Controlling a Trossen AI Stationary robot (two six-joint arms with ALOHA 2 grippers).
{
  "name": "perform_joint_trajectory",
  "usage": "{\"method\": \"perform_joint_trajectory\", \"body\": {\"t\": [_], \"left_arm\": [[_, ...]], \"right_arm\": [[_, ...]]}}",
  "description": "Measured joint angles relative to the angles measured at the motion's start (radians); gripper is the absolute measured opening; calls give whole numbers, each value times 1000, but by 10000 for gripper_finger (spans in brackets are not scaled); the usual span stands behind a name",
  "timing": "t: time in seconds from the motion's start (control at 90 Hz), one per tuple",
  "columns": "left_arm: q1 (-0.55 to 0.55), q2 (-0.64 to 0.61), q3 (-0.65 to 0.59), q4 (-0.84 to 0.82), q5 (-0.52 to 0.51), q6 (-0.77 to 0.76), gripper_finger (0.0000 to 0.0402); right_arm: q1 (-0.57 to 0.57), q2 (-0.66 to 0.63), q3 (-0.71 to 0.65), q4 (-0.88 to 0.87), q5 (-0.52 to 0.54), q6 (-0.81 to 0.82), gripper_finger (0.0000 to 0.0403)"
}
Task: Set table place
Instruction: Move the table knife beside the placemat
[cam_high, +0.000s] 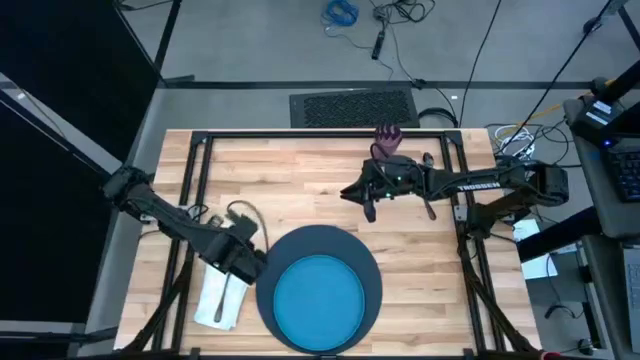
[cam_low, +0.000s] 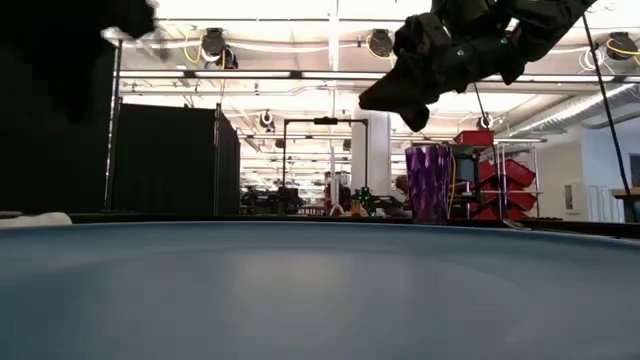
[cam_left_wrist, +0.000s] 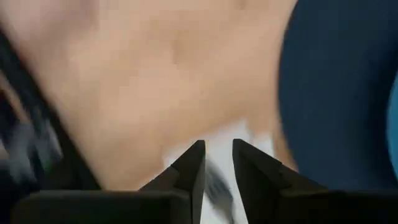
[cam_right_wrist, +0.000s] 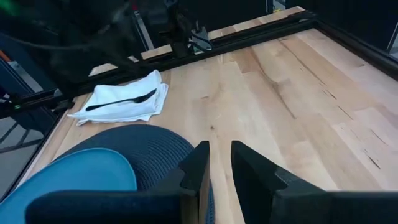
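Note:
The dark grey charger (cam_high: 365, 262) lies near the table's front edge and carries the blue plate (cam_high: 320, 300). To its left the white napkin (cam_right_wrist: 134, 93) lies flat with a dark-looking fork (cam_right_wrist: 121, 101) on top. The purple cup (cam_high: 388, 140) stands upright at the far middle. A thin utensil (cam_high: 431, 205) lies under the right arm. My left gripper (cam_high: 247, 262) hovers between napkin and charger, fingers close together and holding nothing. My right gripper (cam_high: 358, 195) hangs above the table's middle, also shut and holding nothing.
The black metal frame (cam_high: 320, 135) runs along the far edge and down both sides of the wood table (cam_high: 300, 190). Bare wood lies between the charger and the cup. In the low view the blue plate fills the foreground.

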Motion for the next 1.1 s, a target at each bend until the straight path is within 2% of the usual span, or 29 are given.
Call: {"method": "perform_joint_trajectory", "body": {"t": [0.067, 0.156, 0.2, 0.3, 0.378, 0.422, 0.478, 0.567, 0.633, 0.7, 0.789, 0.878, 0.978, 1.1], "left_arm": [[16, 0, 21, 17, -136, 112, 68], [43, 0, 35, 72, -335, 138, 68], [57, 0, 35, 115, -447, 209, 68], [85, 0, 35, 298, -669, 491, 68], [113, -8, 35, 486, -819, 735, 68], [136, -22, 35, 584, -858, 888, 68], [170, -44, 35, 695, -853, 1060, 68], [236, -82, 35, 814, -724, 1285, 68], [297, -111, 36, 870, -580, 1412, 68], [372, -132, 36, 931, -415, 1521, 68], [492, -155, 36, 1014, -173, 1636, 68], [631, -172, 36, 1105, 138, 1682, 68], [777, -179, 36, 1204, 474, 1650, 68], [883, -178, 23, 1242, 747, 1560, 68]], "right_arm": [[1, 0, 0, 10, 0, 4, 52], [10, -16, 3, 14, -4, 67, 52], [11, -36, 15, -16, -21, 84, 52], [11, -114, 55, -148, -100, 39, 52], [11, -192, 94, -295, -89, -11, 52], [11, -242, 125, -395, -50, -34, 52], [11, -303, 170, -542, 34, -63, 52], [10, -390, 232, -779, 220, -109, 52], [9, -446, 252, -907, 345, -107, 52], [3, -493, 250, -984, 421, -89, 52], [-12, -531, 226, -1017, 441, -51, 52], [-29, -539, 177, -1033, 441, -22, 52], [-60, -528, 100, -1035, 440, 2, 52], [-110, -490, 12, -1034, 424, 82, 52]]}}
